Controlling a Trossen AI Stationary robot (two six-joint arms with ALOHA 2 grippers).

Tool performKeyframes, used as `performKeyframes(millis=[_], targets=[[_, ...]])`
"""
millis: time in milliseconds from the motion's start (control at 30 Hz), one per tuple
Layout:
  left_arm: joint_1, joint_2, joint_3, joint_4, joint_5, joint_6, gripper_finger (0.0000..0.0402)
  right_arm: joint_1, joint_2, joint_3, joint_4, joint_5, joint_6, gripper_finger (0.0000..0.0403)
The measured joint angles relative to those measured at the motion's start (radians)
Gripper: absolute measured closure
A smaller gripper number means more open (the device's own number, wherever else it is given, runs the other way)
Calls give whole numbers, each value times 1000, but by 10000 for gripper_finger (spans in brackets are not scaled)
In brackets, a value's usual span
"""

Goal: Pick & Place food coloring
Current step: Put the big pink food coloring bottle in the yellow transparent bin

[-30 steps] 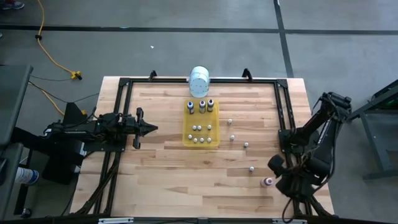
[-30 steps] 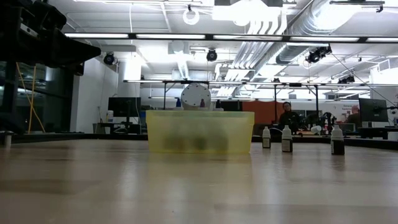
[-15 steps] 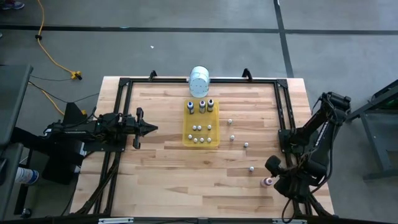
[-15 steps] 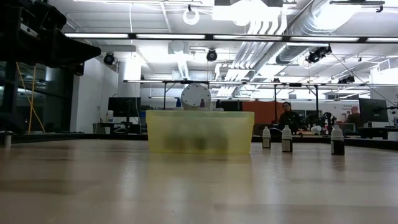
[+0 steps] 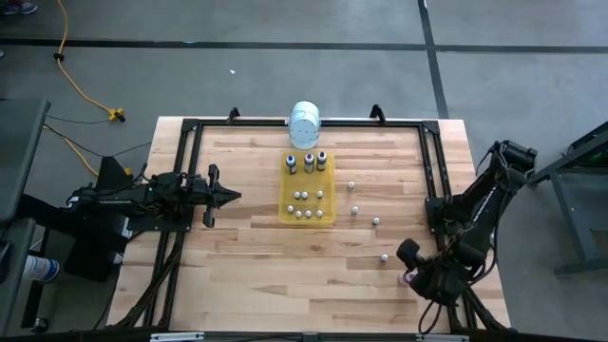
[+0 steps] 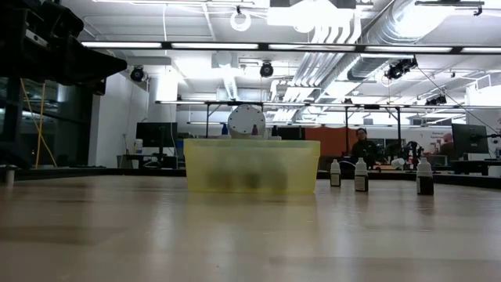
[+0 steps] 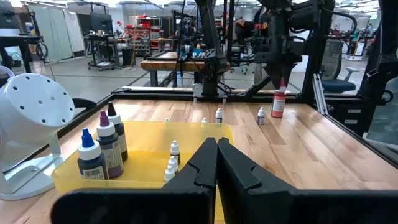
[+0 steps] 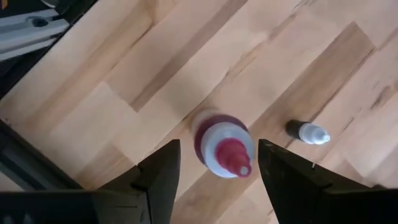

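Right gripper [image 8: 212, 165] is dropping lower over the red food coloring bottle [image 8: 221, 144] than half a second back; in the high view the wrist is now covering most of the bottle [image 5: 409, 277], which was showing clear beside it before. Fingers [image 8: 163, 171] are standing wide apart, one on each side of the red-capped bottle, not touching it as far as the wrist view shows. The bottle is standing upright on the table [image 5: 247, 256] near the right front corner, in the same spot as earlier.

Left arm is sitting unchanged at the left side of the table, left gripper [image 7: 216, 144] pinched together, pointing at the yellow tray [image 5: 284, 211].

Tray is holding three taller dark bottles [image 5: 309, 159] in a row at its far end and a cluster of small white-capped bottles [image 5: 309, 196] nearer the front.

White cylindrical container [image 5: 305, 123] is sitting just behind the tray at the table's far edge.

Loose small bottles [image 5: 375, 220] are scattered on the wood between tray and right arm; one small bottle [image 8: 308, 132] is standing near the red one.
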Motion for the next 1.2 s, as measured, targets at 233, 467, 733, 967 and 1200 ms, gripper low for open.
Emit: performKeyframes(millis=[233, 467, 733, 967, 1200], targets=[[0, 0, 0, 0, 0, 0, 401, -4, 0, -3, 12, 17, 0, 204], [0, 0, 0, 0, 0, 0, 401, -24, 0, -3, 12, 22, 14, 225], [0, 0, 0, 0, 0, 0, 401, -30, 0, -3, 12, -5, 32, 251], [0, 0, 0, 0, 0, 0, 401, -30, 0, -3, 12, -27, 44, 269], [0, 0, 0, 0, 0, 0, 401, -30, 0, -2, 12, -28, 52, 285]])
